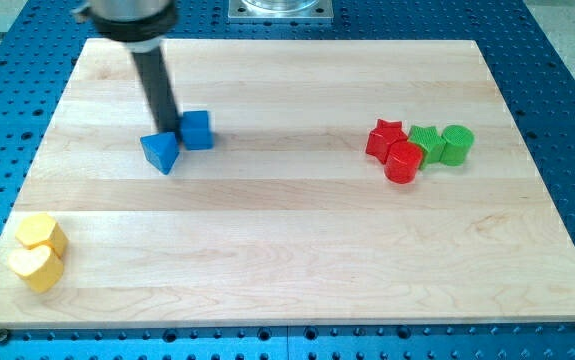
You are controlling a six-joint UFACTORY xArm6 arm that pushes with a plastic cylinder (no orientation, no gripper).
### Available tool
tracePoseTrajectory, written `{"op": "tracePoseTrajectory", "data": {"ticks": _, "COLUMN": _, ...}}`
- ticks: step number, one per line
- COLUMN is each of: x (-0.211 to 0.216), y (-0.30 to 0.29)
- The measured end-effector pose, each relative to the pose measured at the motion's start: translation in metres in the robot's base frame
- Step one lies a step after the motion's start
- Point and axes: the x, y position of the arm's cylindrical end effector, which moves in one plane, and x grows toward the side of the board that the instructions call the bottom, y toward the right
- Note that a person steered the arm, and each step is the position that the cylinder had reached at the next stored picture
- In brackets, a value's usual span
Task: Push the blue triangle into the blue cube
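Note:
The blue triangle [160, 151] lies on the wooden board at the view's upper left. The blue cube [197, 130] sits just to its upper right, touching it or nearly so. My tip [167, 131] comes down from the view's top left and rests at the triangle's top edge, right against the cube's left side, in the notch between the two blocks.
A red star [385, 138], a red cylinder [403, 162], a green star [426, 143] and a green cylinder [457, 144] cluster at the view's right. A yellow hexagon [41, 234] and a yellow heart [35, 267] sit at the bottom left. The board [287, 250] lies on a blue perforated table.

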Motion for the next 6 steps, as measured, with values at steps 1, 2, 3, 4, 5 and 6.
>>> {"op": "tracePoseTrajectory", "data": {"ticks": 1, "x": -0.002, "y": -0.013}}
{"op": "tracePoseTrajectory", "data": {"ticks": 2, "x": -0.007, "y": 0.042}}
{"op": "tracePoseTrajectory", "data": {"ticks": 3, "x": -0.011, "y": 0.052}}
{"op": "tracePoseTrajectory", "data": {"ticks": 4, "x": -0.005, "y": -0.086}}
{"op": "tracePoseTrajectory", "data": {"ticks": 5, "x": 0.035, "y": -0.104}}
{"op": "tracePoseTrajectory", "data": {"ticks": 6, "x": 0.042, "y": -0.045}}
